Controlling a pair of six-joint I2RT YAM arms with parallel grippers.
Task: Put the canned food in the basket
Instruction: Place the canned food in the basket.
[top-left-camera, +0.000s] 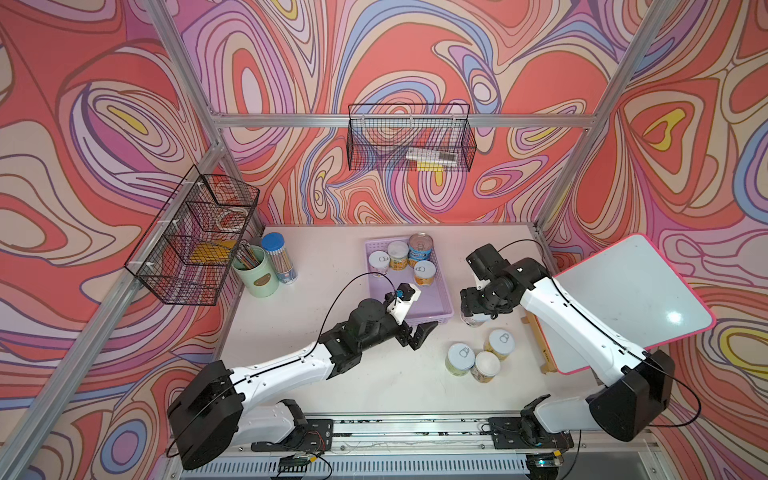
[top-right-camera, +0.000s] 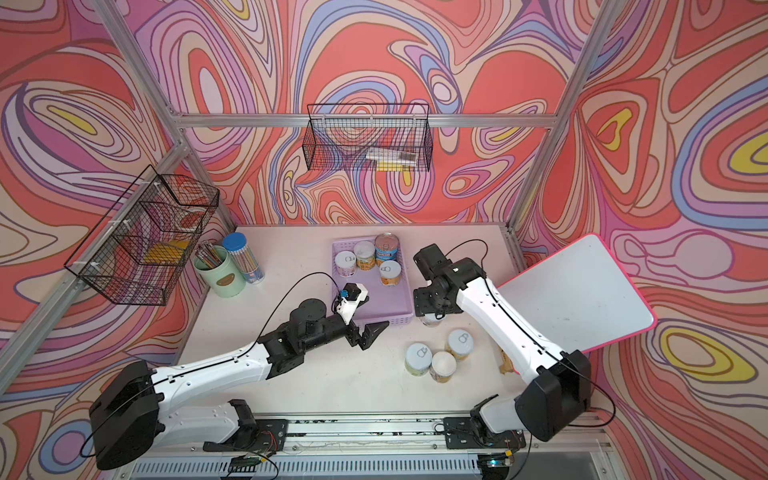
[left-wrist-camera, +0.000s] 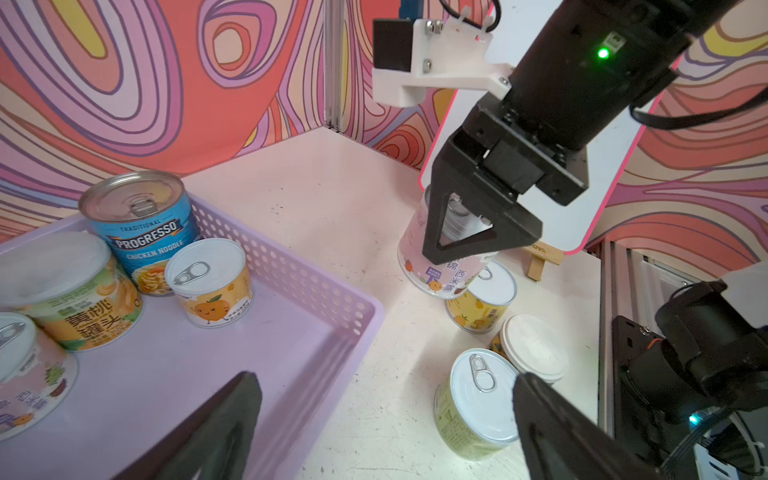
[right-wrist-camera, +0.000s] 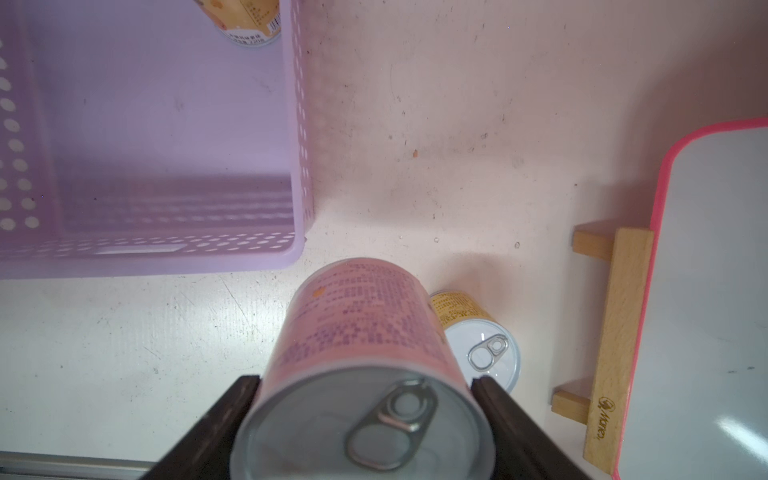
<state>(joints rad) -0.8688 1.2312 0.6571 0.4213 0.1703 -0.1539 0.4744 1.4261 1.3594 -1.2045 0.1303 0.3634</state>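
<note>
Four cans (top-left-camera: 398, 254) stand at the far end of the lilac basket (top-left-camera: 432, 305) in both top views, leaving its near half bare for the rest. Three more cans (top-left-camera: 487, 366) cluster on the table (top-left-camera: 374, 390) beside the whiteboard (top-left-camera: 648, 291), well apart from the basket. The right jaws hang just off the basket's near right corner, pinching an eighth can (top-right-camera: 430, 320). The left jaws are spread wide and empty by the near rim, still on the move.

From the left wrist, the eighth can (left-wrist-camera: 440, 274) shows a pastel label and sits just beside a yellow-labelled can (left-wrist-camera: 478, 311), apparently lifted off the table. The tall blue soup can (left-wrist-camera: 149, 245) fills the basket's back corner.

From the right wrist, the jaws press both sides of the eighth can (right-wrist-camera: 357, 328) just under its pull-tab lid, a hold that keeps it upright. The basket's low perforated wall is near, so I judge a short carry over it comes next.
</note>
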